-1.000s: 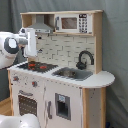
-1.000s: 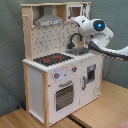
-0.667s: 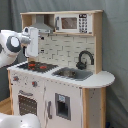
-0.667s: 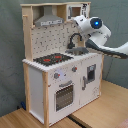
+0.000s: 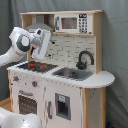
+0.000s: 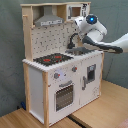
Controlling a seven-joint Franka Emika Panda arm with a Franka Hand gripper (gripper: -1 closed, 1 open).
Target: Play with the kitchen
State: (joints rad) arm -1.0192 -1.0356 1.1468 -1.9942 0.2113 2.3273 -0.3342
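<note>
Toy kitchen (image 5: 57,95) (image 6: 60,80), pale wood with white panels, upright: black hob with red rings beside sink and black arched faucet, grey hood and microwave above, oven door shut below.

Toy kitchen and arm: surface materials

The kitchen (image 5: 65,90) was pale, matt wood with smooth white painted panels; its hob (image 6: 52,59) was black, its faucet (image 5: 85,59) glossy black, its hood (image 6: 49,21) matt grey. The arm (image 6: 97,37) had smooth, glossy white shells.
</note>
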